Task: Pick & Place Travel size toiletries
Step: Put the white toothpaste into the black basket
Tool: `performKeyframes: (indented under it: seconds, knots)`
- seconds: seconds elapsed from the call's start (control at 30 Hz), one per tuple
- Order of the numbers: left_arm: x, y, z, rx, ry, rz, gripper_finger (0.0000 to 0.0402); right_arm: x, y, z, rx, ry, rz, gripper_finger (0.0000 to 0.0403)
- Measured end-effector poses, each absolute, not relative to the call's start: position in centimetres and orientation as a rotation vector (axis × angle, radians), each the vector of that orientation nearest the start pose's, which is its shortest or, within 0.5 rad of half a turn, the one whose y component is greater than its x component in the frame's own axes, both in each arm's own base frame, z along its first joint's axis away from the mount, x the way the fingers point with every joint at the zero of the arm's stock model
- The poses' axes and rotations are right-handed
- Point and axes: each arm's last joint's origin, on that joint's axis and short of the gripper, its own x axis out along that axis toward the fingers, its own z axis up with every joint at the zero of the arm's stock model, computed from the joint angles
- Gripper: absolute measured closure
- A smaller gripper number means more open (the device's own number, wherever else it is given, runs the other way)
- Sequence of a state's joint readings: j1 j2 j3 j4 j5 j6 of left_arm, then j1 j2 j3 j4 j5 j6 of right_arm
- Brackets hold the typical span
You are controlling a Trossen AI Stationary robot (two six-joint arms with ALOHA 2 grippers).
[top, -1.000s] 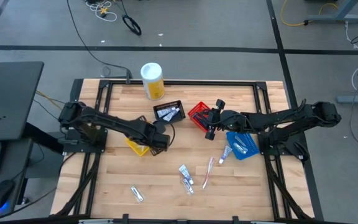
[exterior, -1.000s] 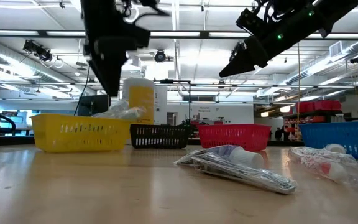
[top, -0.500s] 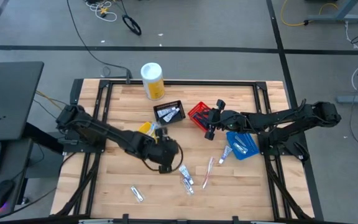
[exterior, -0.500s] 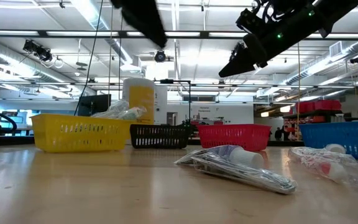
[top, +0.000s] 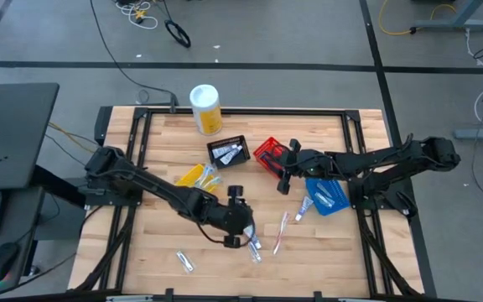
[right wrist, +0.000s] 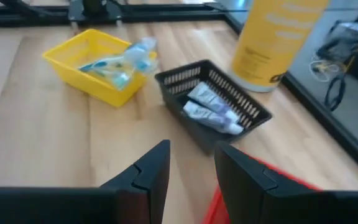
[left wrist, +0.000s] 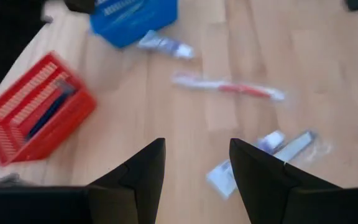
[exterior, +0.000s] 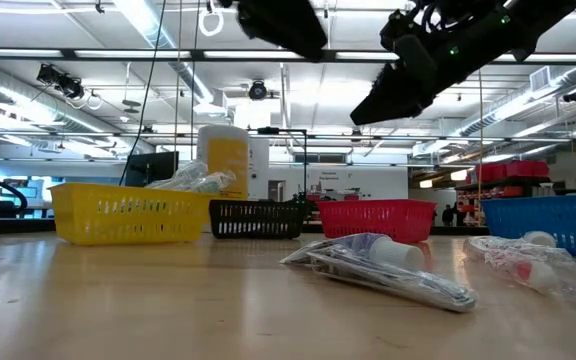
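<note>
Loose travel size toiletries lie on the wooden table: clear packets with small tubes [top: 251, 242] [left wrist: 267, 155], a red-and-white toothbrush [top: 280, 231] [left wrist: 229, 88], a small tube [top: 306, 204] [left wrist: 165, 45] and one more packet [top: 184, 262]. Others lie in the yellow basket [top: 195, 178], black basket [top: 227, 151], red basket [top: 267, 153] and blue basket [top: 325, 195]. My left gripper [top: 243, 230] [left wrist: 194, 171] hovers open and empty above the table beside the clear packets. My right gripper [top: 283, 172] [right wrist: 190, 165] hangs open and empty by the red basket.
A white-and-yellow canister [top: 205, 109] stands at the table's far edge behind the black basket. In the low view the packets [exterior: 388, 265] lie nearest, with more wrapped items [exterior: 523, 262] to the right. Bare wood [top: 216, 268] shows near the front edge.
My left gripper has swung from above the yellow basket toward the table's near edge and right, rolling and tipping as it went, and now hangs by the clear packets. The yellow basket, earlier covered by it, now shows its contents. My right gripper has rolled slightly in place.
</note>
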State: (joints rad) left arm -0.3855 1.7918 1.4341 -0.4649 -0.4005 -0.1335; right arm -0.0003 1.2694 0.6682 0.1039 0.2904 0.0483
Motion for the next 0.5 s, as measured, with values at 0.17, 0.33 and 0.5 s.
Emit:
performKeyframes:
  seconds: [0.17, 0.33, 0.5]
  knots:
    - [38.3, -14.1, 24.5, 0.242, 0.764, -0.125, 0.0211, 26.0, 0.0, 21.8, 0.012, 0.517, -0.274, 0.0266]
    - [39.4, -15.0, 21.1, 0.292, 0.825, -0.289, 0.0203, 25.5, 1.0, 20.7, 0.053, 0.617, -0.259, 0.0266]
    - [40.0, -15.2, 17.6, 0.372, 0.916, -0.305, 0.0184, 25.2, 1.5, 19.6, 0.098, 0.716, -0.268, 0.0266]
